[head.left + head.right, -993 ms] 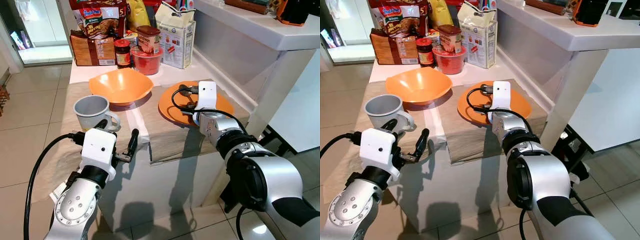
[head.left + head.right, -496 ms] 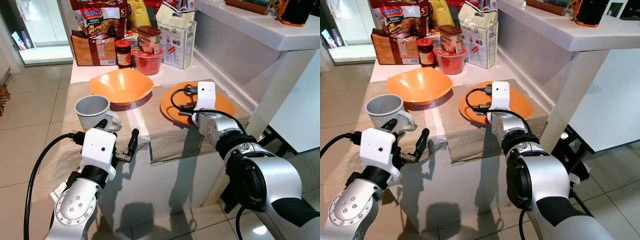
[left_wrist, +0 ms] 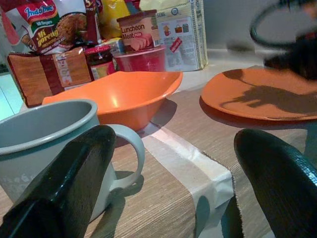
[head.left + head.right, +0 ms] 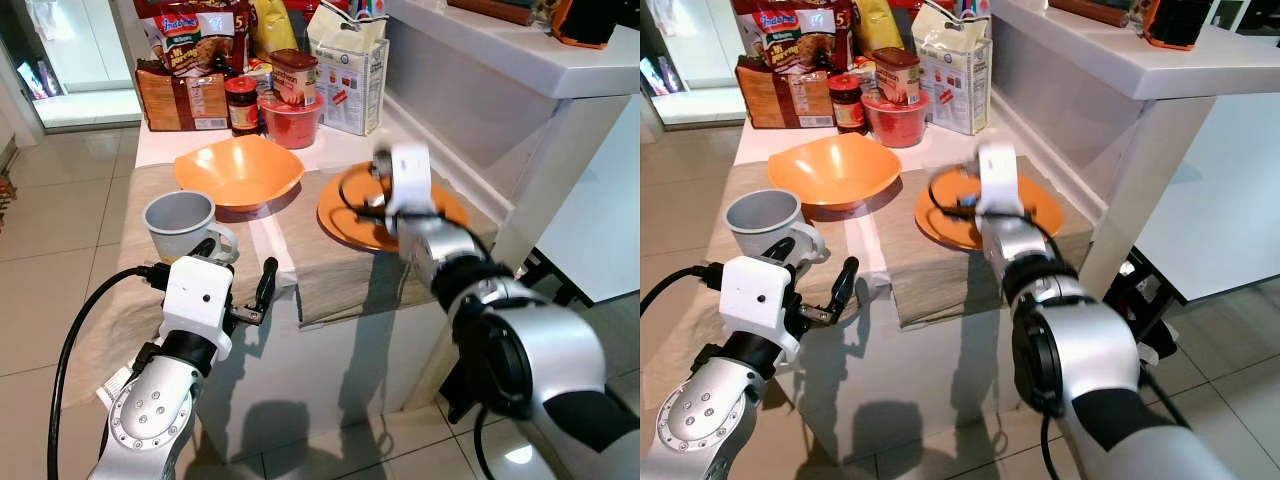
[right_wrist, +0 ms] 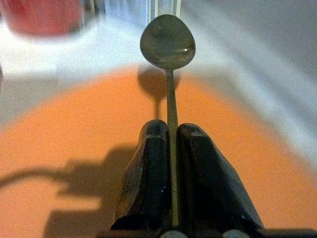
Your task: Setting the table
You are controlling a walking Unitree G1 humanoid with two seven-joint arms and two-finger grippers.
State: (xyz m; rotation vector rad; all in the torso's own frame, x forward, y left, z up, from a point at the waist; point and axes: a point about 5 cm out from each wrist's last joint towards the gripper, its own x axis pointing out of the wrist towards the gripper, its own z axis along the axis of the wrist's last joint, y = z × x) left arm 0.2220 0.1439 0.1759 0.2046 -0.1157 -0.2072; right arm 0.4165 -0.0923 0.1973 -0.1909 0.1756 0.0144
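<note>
My right gripper (image 5: 171, 134) is shut on a metal spoon (image 5: 168, 44), whose bowl points forward past the fingertips. It hovers over the orange plate (image 4: 452, 212), which lies on a beige placemat (image 4: 340, 272); the right wrist is motion-blurred. An orange bowl (image 4: 238, 172) sits to the plate's left, and a grey mug (image 4: 178, 222) stands in front of the bowl. My left gripper (image 4: 238, 266) is held open at the table's front edge, just before the mug, with nothing between its fingers (image 3: 64, 178).
Groceries crowd the table's back: noodle packs (image 4: 190, 50), jars (image 4: 243, 104), a red tub (image 4: 292, 120), a carton (image 4: 352, 70). A raised white counter (image 4: 500, 50) walls off the right side. Tiled floor (image 4: 60, 210) lies to the left.
My right wrist with the spoon has lifted and moved a little farther over the plate, blurring as it goes. The left arm has held still.
</note>
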